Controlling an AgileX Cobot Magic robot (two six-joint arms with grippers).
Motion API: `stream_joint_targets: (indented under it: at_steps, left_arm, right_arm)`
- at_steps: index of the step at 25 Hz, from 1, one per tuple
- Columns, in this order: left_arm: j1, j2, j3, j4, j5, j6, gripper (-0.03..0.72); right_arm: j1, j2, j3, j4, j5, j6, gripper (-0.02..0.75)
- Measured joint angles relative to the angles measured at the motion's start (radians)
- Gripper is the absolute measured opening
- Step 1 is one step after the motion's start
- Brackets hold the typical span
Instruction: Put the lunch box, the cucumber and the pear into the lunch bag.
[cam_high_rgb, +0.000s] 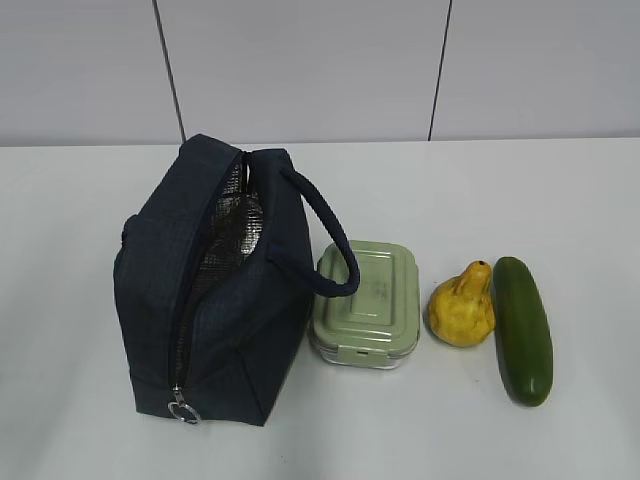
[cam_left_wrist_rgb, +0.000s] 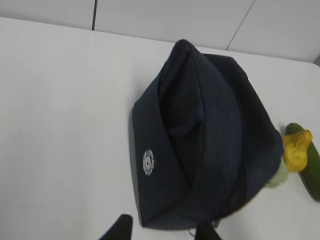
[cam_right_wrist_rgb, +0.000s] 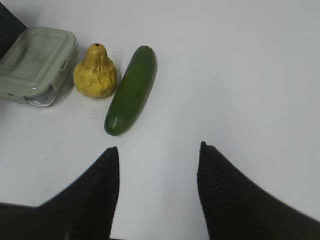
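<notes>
Right gripper (cam_right_wrist_rgb: 157, 150) spread, empty; left gripper (cam_left_wrist_rgb: 160, 230) apparently parted, empty. Narrow mouth of bag (cam_high_rgb: 215, 290), left of frame, may snag box (cam_high_rgb: 366, 303).

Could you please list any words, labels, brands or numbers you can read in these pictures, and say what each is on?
No readable text in any view.
Lunch bag: a small round white emblem on its side, too small and blurred to read.
Lunch box, pear, cucumber: no markings.
</notes>
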Motion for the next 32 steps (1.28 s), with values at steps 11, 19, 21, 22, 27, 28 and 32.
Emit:
stream_joint_targets:
  at_steps: [11, 19, 21, 22, 27, 28, 32]
  left_arm:
    - [-0.002, 0.571, -0.282, -0.320, -0.100, 0.433, 0.262]
    - [-0.005, 0.901, -0.462, -0.448, 0.178, 0.582, 0.344]
    - [-0.006, 0.909, -0.467, -0.449, 0.188, 0.587, 0.349]
    - [-0.007, 0.910, -0.468, -0.448, 0.190, 0.586, 0.351]
    - [-0.071, 0.911, -0.468, -0.369, 0.185, 0.537, 0.351]
    - [-0.099, 0.911, -0.468, -0.310, 0.172, 0.503, 0.351]
    - [-0.182, 0.911, -0.468, -0.170, 0.120, 0.397, 0.351]
  right_arm:
    - [0.017, 0.426, -0.037, 0.094, -0.184, 0.049, 0.352]
    - [-0.035, 0.842, -0.217, 0.176, -0.260, -0.056, 0.350]
    - [-0.104, 0.900, -0.225, 0.246, -0.262, -0.140, 0.347]
    - [-0.154, 0.929, -0.226, 0.331, -0.267, -0.199, 0.342]
    - [-0.300, 1.105, -0.258, 0.698, -0.270, -0.493, 0.320]
    - [-0.320, 1.158, -0.272, 0.725, -0.267, -0.519, 0.319]
    - [-0.350, 1.284, -0.323, 0.755, -0.266, -0.542, 0.319]
